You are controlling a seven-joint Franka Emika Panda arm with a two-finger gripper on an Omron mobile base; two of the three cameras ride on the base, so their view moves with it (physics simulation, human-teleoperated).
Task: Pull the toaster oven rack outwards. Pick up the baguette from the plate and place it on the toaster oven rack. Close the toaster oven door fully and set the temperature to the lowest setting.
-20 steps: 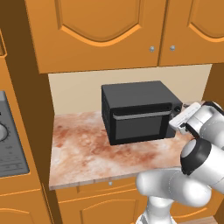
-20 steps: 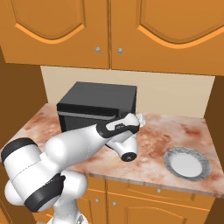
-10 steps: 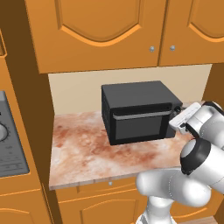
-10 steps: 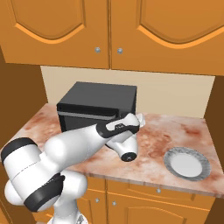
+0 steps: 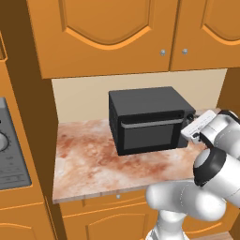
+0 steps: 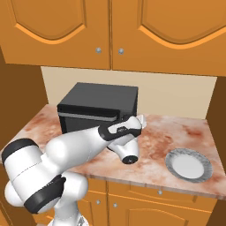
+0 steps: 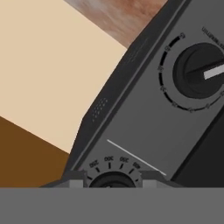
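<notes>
The black toaster oven [image 5: 147, 119] stands on the counter with its toaster oven door [image 5: 150, 133] closed, so the toaster oven rack is hidden. My gripper [image 5: 188, 127] is at the control strip on the oven's right. In the hand view my gripper [image 7: 113, 180] is open around a numbered dial knob [image 7: 114, 178], one finger on each side. A second knob [image 7: 199, 70] with a white pointer sits further along the strip. The round pale plate [image 6: 190, 164] lies bare on the counter at the right. The baguette is out of view.
Wooden wall cabinets [image 5: 112, 33] hang above the oven. A stove [image 5: 9, 154] borders the counter's left end. Marbled countertop [image 5: 89, 159] stretches left and in front of the oven. My own arm [image 6: 84, 143] crosses in front of the oven.
</notes>
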